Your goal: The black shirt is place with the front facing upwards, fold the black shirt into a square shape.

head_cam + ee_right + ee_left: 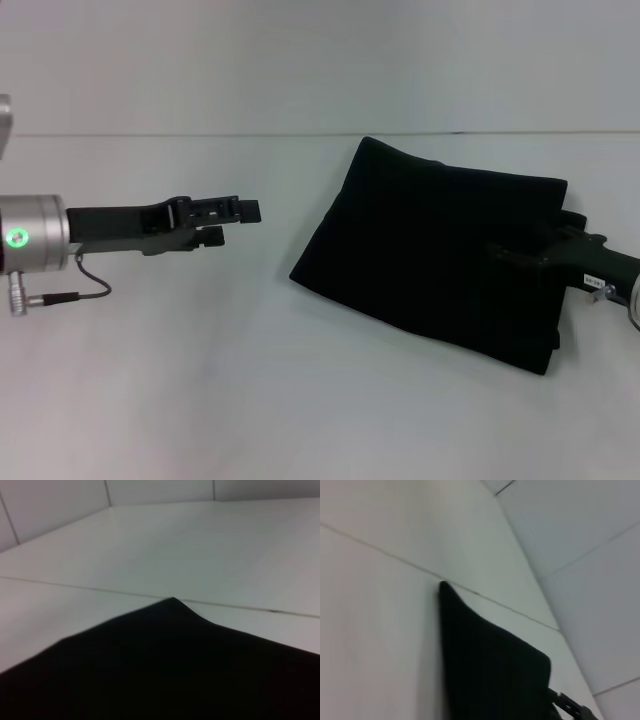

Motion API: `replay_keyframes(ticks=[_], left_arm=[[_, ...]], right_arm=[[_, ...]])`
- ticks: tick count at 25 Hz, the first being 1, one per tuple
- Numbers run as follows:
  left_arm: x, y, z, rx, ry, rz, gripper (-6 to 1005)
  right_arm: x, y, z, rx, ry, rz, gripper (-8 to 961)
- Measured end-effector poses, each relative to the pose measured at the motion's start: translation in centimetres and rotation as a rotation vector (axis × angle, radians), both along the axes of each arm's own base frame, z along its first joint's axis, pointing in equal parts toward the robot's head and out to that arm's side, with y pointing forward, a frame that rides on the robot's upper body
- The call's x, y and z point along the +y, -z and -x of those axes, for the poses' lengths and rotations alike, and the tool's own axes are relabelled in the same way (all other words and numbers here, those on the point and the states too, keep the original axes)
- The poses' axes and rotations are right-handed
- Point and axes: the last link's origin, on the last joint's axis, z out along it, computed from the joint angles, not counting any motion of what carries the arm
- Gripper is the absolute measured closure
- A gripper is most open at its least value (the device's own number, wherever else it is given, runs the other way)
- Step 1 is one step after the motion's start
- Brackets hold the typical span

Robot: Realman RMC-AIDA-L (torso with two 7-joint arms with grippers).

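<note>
The black shirt (440, 255) lies folded into a rough square on the right half of the white table, with no lettering showing. It also fills the lower part of the left wrist view (490, 670) and the right wrist view (165, 665). My right gripper (500, 252) rests low over the shirt's right edge, dark against the dark cloth. It shows again in the left wrist view as a small black tip (570, 707) beyond the shirt. My left gripper (238, 222) hovers left of the shirt, well apart from it, open and holding nothing.
The white table (200, 380) goes on beyond a seam line (200, 135) at the back. A cable (70, 290) hangs from the left wrist. A strip of bare table lies between the left gripper and the shirt.
</note>
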Motion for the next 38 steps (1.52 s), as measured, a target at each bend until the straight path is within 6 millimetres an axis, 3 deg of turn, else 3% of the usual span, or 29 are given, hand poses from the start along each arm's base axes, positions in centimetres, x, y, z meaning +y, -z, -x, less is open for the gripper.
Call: replay_keyframes(ticks=[8,14,18,29,38], left_arm=[[2.0,1.7,-1.5,0.038,-0.073,0.015,67],[3.5,4.1,-3.4,0.120,-0.072,0.036,70],[4.2,5.8,-3.8,0.183,-0.082,0.001,72],[3.6,8.7,-2.3,0.247,-0.166,-0.048,77],[2.7,10.5,-3.8,0.202,-0.148,0.002,82]], right_arm=[[-1.0,-1.7,0.8,0.041,-0.120,0.003,64],[-5.2,-1.6,1.1,0.047,-0.359,0.068,64],[-7.2,-0.8,0.6,0.043,-0.405,0.085,64],[-8.5,-0.4,-0.2,0.060,-0.395,0.098,65],[-8.6,-0.5,-0.3,0.056,-0.388,0.096,64]])
